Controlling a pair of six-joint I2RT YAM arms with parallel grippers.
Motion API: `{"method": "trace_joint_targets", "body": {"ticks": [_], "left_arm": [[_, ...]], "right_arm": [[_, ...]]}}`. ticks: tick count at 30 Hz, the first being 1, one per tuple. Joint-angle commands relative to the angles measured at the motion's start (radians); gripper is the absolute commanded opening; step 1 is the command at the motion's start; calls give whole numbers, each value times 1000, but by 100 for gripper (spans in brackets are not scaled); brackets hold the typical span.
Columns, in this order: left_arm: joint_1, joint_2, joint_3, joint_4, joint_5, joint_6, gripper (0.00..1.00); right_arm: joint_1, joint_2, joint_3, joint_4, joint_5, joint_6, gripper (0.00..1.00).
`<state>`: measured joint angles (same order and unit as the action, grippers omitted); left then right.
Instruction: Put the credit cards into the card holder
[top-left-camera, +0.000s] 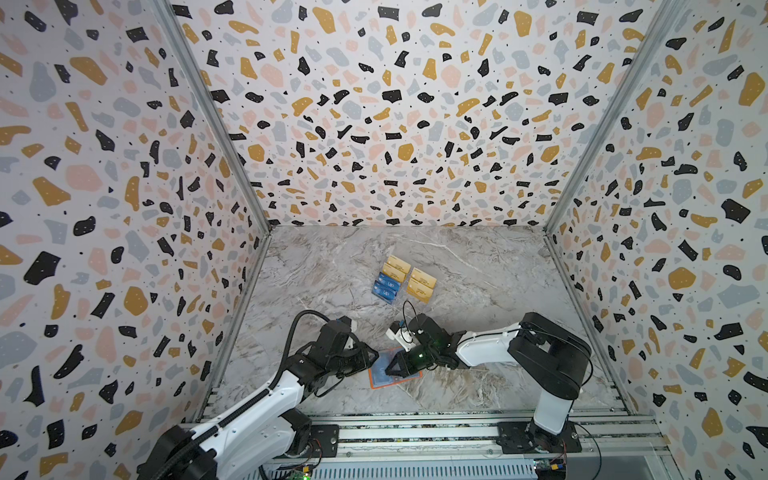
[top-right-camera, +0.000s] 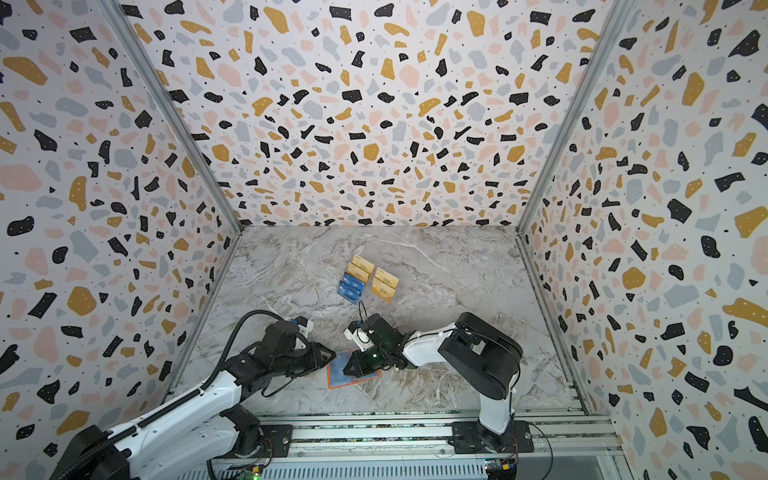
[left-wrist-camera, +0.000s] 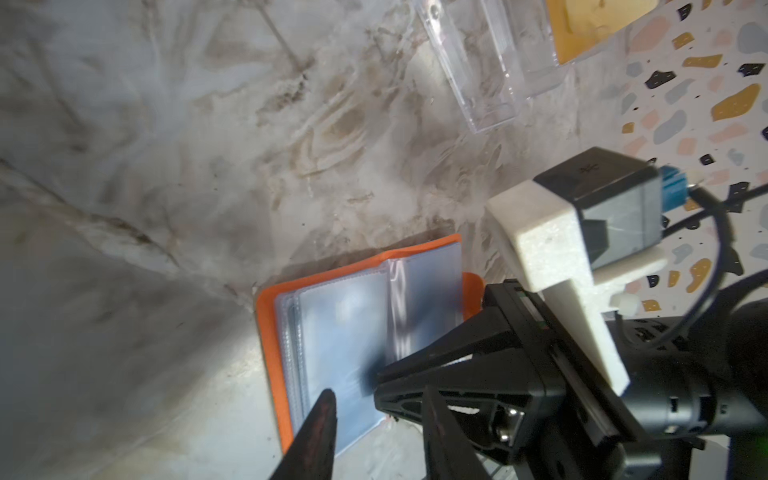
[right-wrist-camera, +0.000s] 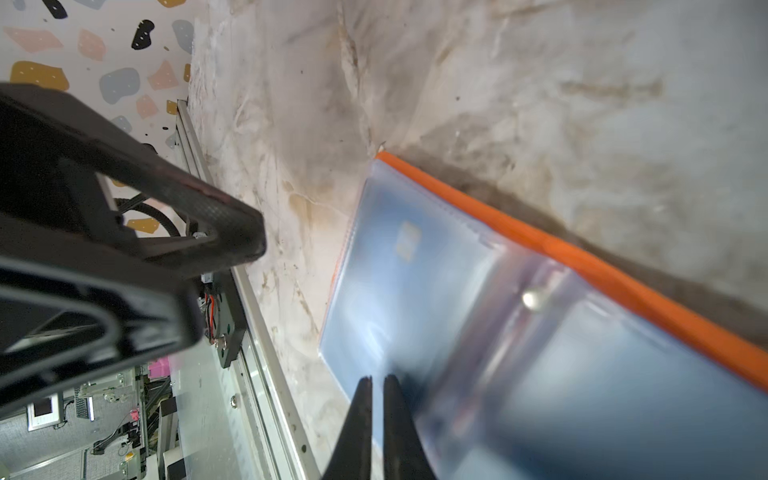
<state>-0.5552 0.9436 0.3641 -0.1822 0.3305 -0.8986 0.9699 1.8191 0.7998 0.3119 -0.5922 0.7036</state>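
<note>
card holder (top-left-camera: 372, 380): one, orange, laid open at the lower middle in both top views, partly hidden by the right gripper.
blue cards (top-left-camera: 386, 289): two seen in the clear rack (left-wrist-camera: 478, 75), mid-frame.
gold cards (top-left-camera: 422, 282): four seen there.
left gripper (top-left-camera: 374, 358): spread.
right gripper (right-wrist-camera: 377, 380): pressed together over a sleeve.

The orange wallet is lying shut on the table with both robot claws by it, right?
Not shut: the card holder lies open on the table, clear sleeves showing in the left wrist view. Both the left gripper and right gripper are by it.
</note>
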Motion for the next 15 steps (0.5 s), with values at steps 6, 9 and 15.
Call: {"method": "trace_joint_targets", "body": {"ticks": [6,9,15], "left_arm": [[4,40,-62,162,3,-29,36],[4,73,-50,171,28,-12,35],[5,73,-27,116,30,62,35]], "right_arm": [[-61,-90,120,-105,17,-40,12],[-121,-95,244,-251,13,-141,13],[-224,15,535,-466,34,-312,19]]}}
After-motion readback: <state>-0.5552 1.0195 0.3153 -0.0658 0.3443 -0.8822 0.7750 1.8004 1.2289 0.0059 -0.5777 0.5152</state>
